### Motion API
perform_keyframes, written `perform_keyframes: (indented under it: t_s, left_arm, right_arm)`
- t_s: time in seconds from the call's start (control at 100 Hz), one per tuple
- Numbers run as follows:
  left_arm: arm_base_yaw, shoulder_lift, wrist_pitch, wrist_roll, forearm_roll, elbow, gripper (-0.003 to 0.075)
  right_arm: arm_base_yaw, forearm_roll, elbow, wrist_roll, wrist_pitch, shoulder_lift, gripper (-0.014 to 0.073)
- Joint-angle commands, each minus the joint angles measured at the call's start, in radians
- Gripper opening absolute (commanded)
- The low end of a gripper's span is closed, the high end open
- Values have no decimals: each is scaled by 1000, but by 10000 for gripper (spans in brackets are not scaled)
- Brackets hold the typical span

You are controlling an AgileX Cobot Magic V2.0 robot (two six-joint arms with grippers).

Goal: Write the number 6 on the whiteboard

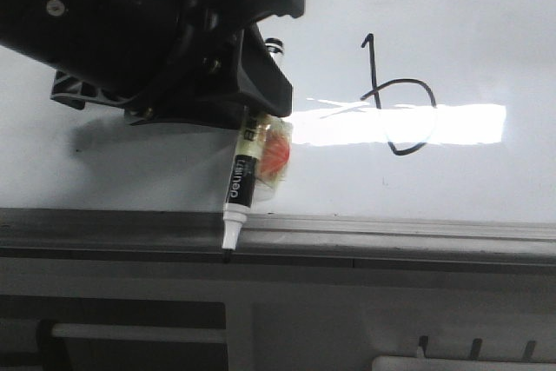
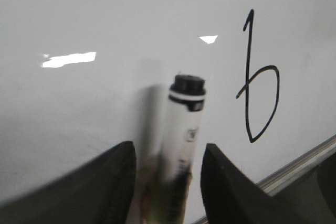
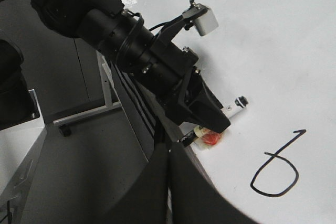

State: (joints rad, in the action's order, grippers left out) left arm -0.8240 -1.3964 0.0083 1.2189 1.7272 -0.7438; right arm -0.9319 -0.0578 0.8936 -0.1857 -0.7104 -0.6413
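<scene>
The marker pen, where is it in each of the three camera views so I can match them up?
Front view: the marker pen sits left of centre, tip down at the grey ledge, held in the left tool.
Left wrist view: it stands upright, low at centre, between the tool's fingers.
Right wrist view: it is small, at centre, under the left arm.
Shared landmark: the number 6 drawn on the whiteboard beside the pen in every view.
</scene>
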Motion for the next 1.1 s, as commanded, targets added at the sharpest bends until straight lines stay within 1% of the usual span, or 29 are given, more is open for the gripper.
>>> perform_keyframes:
  t_s: [0.0,0.09,0.16,0.23,0.36,0.43,0.55,0.74,0.79,0.86,0.89,0.91,0.96,0.98,1.01,1.05,1.06,1.09]
  left_arm:
    - [29,-19,-273,0,0,-1,340]
    - [29,-19,-273,0,0,-1,346]
    - [29,-19,-274,0,0,-1,372]
    - [29,-19,-276,0,0,-1,418]
    - [29,-19,-282,0,0,-3,530]
    - [29,-10,-284,0,0,-9,565]
    - [16,43,-281,0,-3,-25,568]
    - [-21,200,-278,7,-72,-35,557]
    - [-33,246,-274,18,-86,-35,532]
    - [-43,309,-272,62,-86,-35,455]
    - [-49,334,-272,87,-86,-31,398]
    - [-49,353,-272,99,-86,-24,372]
    - [-53,400,-272,124,-86,-5,258]
    - [-53,422,-270,133,-86,7,227]
    - [-53,450,-270,144,-86,30,150]
    - [-53,496,-270,156,-86,60,74]
    - [-53,512,-270,159,-86,73,45]
    - [-53,542,-265,165,-86,102,-10]
  right_arm:
    - [7,4,25,2,77,-2,-62]
    - [7,4,25,2,78,-2,-62]
    - [7,4,25,2,78,-2,-62]
    - [7,4,25,2,78,-2,-62]
    - [7,4,25,2,78,-2,-62]
    - [7,4,25,2,78,-2,-62]
    - [7,4,25,2,78,-2,-62]
    - [7,4,25,2,78,3,-62]
    - [7,4,25,2,78,10,-62]
    - [7,25,25,2,80,30,-62]
    - [7,38,25,2,78,41,-62]
    - [7,49,25,2,78,51,-62]
    - [7,85,15,2,71,81,-62]
    - [7,103,10,2,67,96,-61]
    - [7,129,0,5,61,117,-56]
    - [7,182,-19,39,46,154,-50]
    - [7,192,-23,48,43,161,-50]
    - [7,235,-44,98,28,196,-50]
